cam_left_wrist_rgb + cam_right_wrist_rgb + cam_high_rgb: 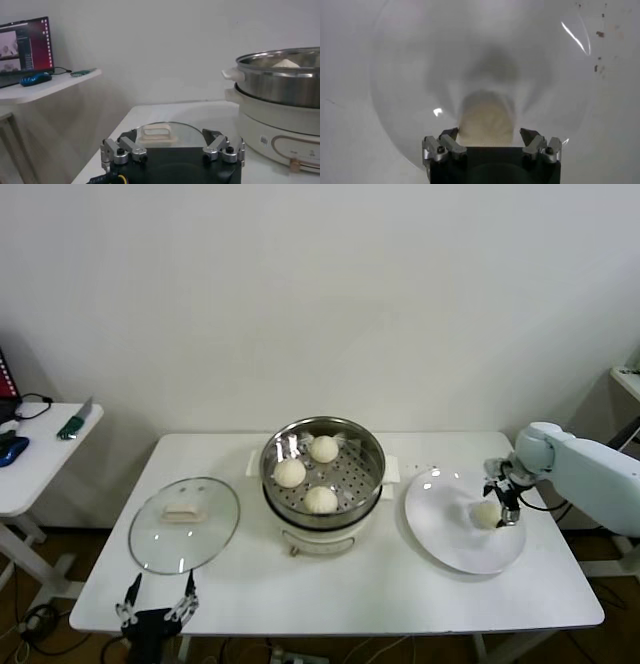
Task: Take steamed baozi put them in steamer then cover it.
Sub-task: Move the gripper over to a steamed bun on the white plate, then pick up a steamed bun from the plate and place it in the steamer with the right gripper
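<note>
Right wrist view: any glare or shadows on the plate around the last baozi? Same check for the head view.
Right wrist view: a bright glare streak and a small glare spot sit on the plate, and a soft grey shadow spreads beyond the baozi in front of the right hand. Head view: highlights show on the steamer wall and on the plate's far rim.

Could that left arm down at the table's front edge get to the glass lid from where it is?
Probably yes. The left gripper sits open just in front of the round clear glass lid, and nothing stands between them; its white handle faces up, uncovered.
</note>
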You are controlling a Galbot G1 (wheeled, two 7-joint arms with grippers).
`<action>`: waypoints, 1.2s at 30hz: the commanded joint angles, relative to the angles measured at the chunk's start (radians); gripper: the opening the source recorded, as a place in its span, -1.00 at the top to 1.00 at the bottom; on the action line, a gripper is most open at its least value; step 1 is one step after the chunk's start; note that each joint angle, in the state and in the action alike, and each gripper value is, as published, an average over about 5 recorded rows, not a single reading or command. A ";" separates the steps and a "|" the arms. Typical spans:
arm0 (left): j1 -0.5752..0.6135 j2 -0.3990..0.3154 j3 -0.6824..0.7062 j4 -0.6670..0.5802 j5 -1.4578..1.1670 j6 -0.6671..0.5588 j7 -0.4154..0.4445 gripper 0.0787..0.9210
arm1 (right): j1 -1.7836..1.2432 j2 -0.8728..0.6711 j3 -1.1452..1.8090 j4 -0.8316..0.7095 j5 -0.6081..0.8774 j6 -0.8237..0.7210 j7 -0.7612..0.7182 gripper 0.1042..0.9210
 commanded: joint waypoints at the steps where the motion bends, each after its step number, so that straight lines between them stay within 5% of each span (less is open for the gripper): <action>1: 0.001 -0.016 0.001 0.000 0.002 -0.002 -0.001 -0.77 | -0.044 0.015 0.043 -0.038 -0.038 0.005 0.002 -0.75; 9: -0.004 -0.014 0.003 0.001 0.002 0.000 -0.001 -0.77 | -0.048 0.005 0.070 -0.021 -0.038 0.006 0.007 -0.52; 17: -0.005 -0.014 0.009 -0.002 0.002 0.000 -0.001 -0.77 | 0.046 -0.036 0.026 0.053 -0.003 0.003 0.000 -0.49; 26: -0.005 -0.014 0.022 -0.011 0.006 0.002 0.000 -0.77 | 0.406 -0.078 -0.258 0.264 0.222 -0.032 -0.022 -0.49; 36: -0.005 -0.008 0.022 -0.021 0.002 0.003 0.001 -0.77 | 0.747 0.060 -0.441 0.388 0.506 -0.078 -0.047 -0.49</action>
